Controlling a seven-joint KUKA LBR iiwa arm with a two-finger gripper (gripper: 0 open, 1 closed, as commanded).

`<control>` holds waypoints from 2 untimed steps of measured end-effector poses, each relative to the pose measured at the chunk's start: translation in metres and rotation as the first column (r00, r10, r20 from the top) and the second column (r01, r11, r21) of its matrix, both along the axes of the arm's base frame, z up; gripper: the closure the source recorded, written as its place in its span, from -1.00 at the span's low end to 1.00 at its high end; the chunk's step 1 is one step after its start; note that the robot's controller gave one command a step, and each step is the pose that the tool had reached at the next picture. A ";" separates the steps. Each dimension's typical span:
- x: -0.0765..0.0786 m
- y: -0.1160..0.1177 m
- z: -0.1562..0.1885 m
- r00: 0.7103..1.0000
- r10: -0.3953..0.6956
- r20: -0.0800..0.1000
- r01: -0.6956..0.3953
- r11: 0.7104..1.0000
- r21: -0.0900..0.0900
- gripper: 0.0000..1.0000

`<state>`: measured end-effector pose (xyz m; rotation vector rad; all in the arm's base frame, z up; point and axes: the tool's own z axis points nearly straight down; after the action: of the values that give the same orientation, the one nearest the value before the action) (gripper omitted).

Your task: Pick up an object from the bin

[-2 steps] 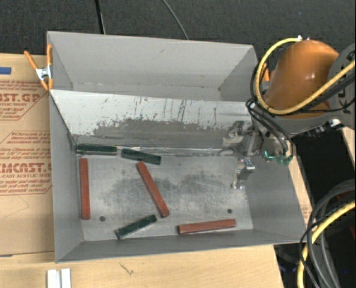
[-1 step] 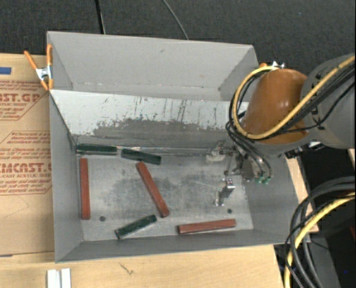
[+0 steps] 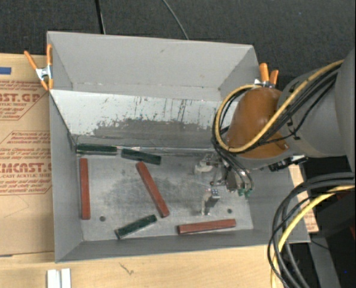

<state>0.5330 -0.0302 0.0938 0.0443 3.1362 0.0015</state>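
We see a grey metal bin (image 3: 62, 191), its floor scuffed and scratched; on that floor lie matt red-brown sticks (image 3: 152, 189) and matt dark green sticks (image 3: 135, 226).

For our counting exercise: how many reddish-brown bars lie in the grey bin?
3 reddish-brown bars: one along the left side, one slanting across the middle, one by the near wall. The arm covers the bin's right side, so another may be hidden.
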 end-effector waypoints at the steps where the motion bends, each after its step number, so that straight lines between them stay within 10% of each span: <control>1: -0.024 0.021 -0.020 1.000 0.000 0.022 0.000 1.000 -0.006 -1.00; 2: -0.031 0.031 0.023 0.998 -0.067 -0.009 0.067 0.998 0.000 -1.00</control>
<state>0.5018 0.0011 0.1170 0.1497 3.1417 0.0013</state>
